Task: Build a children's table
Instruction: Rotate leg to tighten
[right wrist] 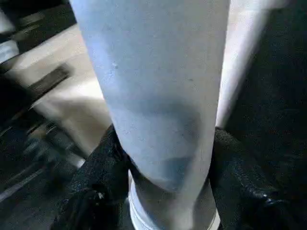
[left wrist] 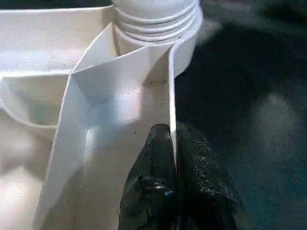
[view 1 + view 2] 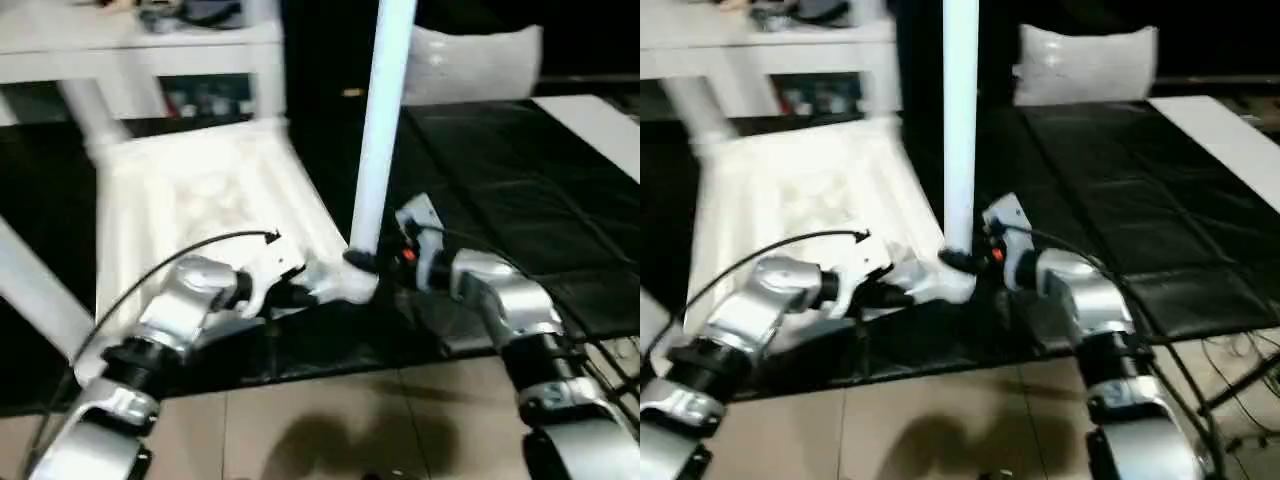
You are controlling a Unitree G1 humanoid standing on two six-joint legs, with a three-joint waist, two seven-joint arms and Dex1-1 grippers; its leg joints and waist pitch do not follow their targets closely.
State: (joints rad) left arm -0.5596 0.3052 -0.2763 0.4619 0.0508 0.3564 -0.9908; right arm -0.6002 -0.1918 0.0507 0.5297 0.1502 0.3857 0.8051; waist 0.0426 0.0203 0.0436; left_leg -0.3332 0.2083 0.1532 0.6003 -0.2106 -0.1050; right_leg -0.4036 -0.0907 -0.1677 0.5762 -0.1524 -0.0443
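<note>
Leg upright in the corner socket, both grippers clamped

Your right gripper (image 3: 362,262) grips the standing leg (image 3: 380,130) near its base; your left gripper (image 2: 173,143) pinches the edge wall of the upturned tabletop (image 3: 200,200), at 10 o'clock on the black mat (image 3: 500,200). You'll find no readable writing.

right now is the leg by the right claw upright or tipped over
Upright. The leg rises nearly vertical from the tabletop's near corner socket, with the right claw closed around its base.
</note>
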